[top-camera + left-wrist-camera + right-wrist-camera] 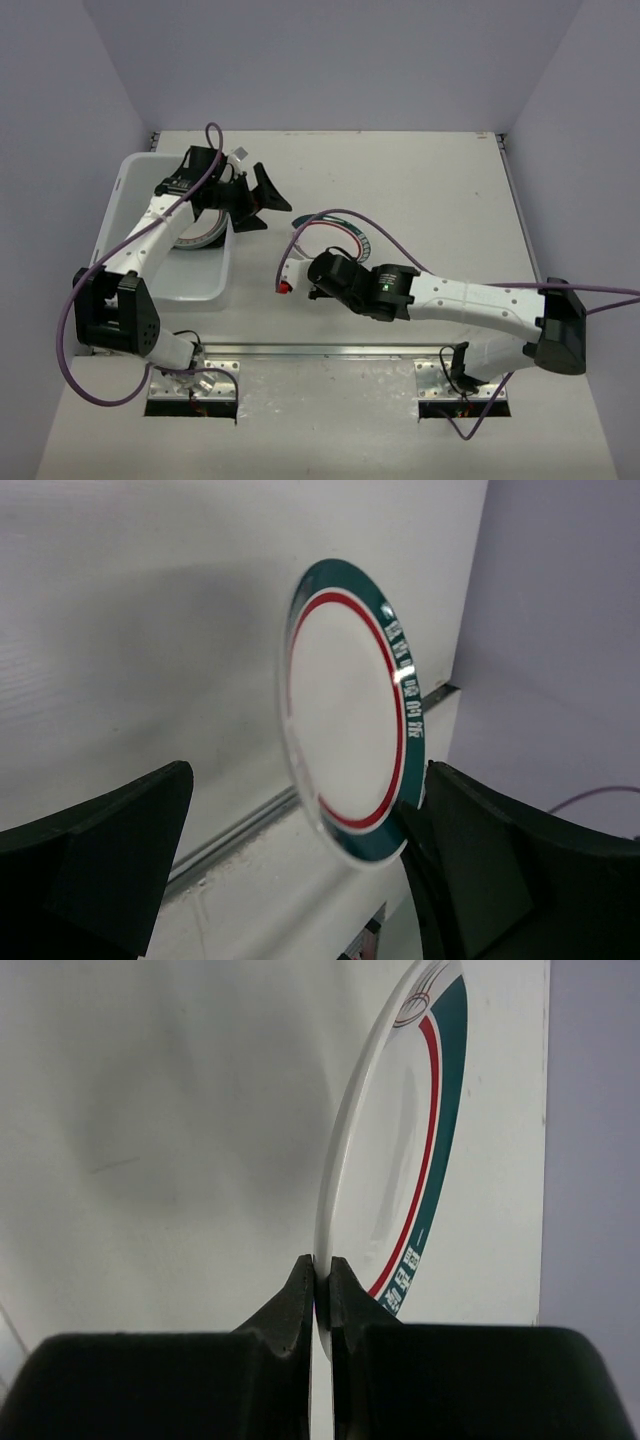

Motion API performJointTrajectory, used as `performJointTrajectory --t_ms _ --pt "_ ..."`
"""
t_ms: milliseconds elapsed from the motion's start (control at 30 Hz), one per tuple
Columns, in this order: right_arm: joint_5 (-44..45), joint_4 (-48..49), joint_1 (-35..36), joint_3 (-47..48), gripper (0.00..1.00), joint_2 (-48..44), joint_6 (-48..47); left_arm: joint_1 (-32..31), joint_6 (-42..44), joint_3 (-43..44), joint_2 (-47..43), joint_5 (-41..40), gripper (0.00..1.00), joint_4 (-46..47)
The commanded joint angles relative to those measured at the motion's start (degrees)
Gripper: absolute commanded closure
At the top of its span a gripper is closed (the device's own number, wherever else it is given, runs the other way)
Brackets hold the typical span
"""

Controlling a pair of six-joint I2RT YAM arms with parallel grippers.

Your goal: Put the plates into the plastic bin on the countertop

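My right gripper (298, 268) (322, 1275) is shut on the rim of a round white plate (335, 238) (400, 1150) with a teal rim and a red ring. It holds the plate on edge above the countertop (430, 190), right of the plastic bin (190, 288). My left gripper (263, 200) (305, 800) is wide open and empty beside the bin's right wall. It faces the held plate (350, 730); one finger (480, 860) looks close to its rim. Another plate (200, 236) lies in the bin, partly hidden by my left arm.
A metal rail (320, 350) runs along the countertop's near edge, between the arm bases. Purple cables loop over both arms. Grey walls close in the left, far and right sides.
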Motion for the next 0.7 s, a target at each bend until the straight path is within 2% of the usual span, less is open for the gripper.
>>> performJointTrajectory --t_ms 0,67,133,233,300,333,400,433,467,533,567,600,667 --pt "-9.78 3.0 1.98 4.72 1.0 -4.18 -11.57 -2.07 -3.38 -0.18 -1.13 8.03 0.0 3.46" --pt "-10.68 3.97 2.11 5.32 1.0 -4.94 -13.06 -3.19 -3.73 -1.62 -2.2 8.22 0.0 3.63" --pt "-10.07 5.79 2.39 5.25 1.0 -5.55 -15.33 -3.75 -3.91 -3.22 -3.49 7.92 0.06 3.11" --pt "-9.31 7.43 2.51 5.46 1.0 -5.48 -16.79 -3.81 -3.06 -4.36 -4.48 6.79 0.21 1.61" --pt "-8.83 8.45 2.51 5.43 1.0 -5.3 -17.98 -3.81 -1.66 -4.49 -4.66 5.5 0.27 -0.43" --pt "-8.65 8.83 2.51 5.35 1.0 -5.29 -18.05 -3.81 -1.41 -4.42 -4.67 5.5 0.33 -0.55" --pt "-8.89 9.85 2.5 5.12 1.0 -5.29 -18.62 -3.81 -1.71 -4.47 -5.06 5.67 0.77 -0.61" --pt "-8.89 10.98 2.45 4.85 1.0 -5.29 -18.89 -3.81 -2.04 -4.31 -5.28 5.56 0.93 -0.45" --pt "-8.74 11.71 2.42 4.64 0.99 -5.17 -18.89 -3.81 -2.33 -3.94 -5.46 5.25 1.0 -0.32" --pt "-8.21 12.52 2.42 4.32 0.96 -4.75 -18.47 -3.81 -2.87 -2.87 -5.78 4.29 1.0 -0.11" --pt "-7.96 12.99 2.42 4.08 0.9 -4.54 -18.12 -3.73 -3.28 -2.17 -6.0 3.44 1.0 0.07" --pt "-7.75 13.62 2.41 3.65 0.75 -4.33 -17.38 -3.44 -4.05 -1.06 -6.35 1.71 1.0 0.42" --pt "-7.55 14.7 1.66 2.3 0.23 -4.48 -13.68 -1.94 -5.79 0.56 -7.17 -1.29 1.0 1.52"
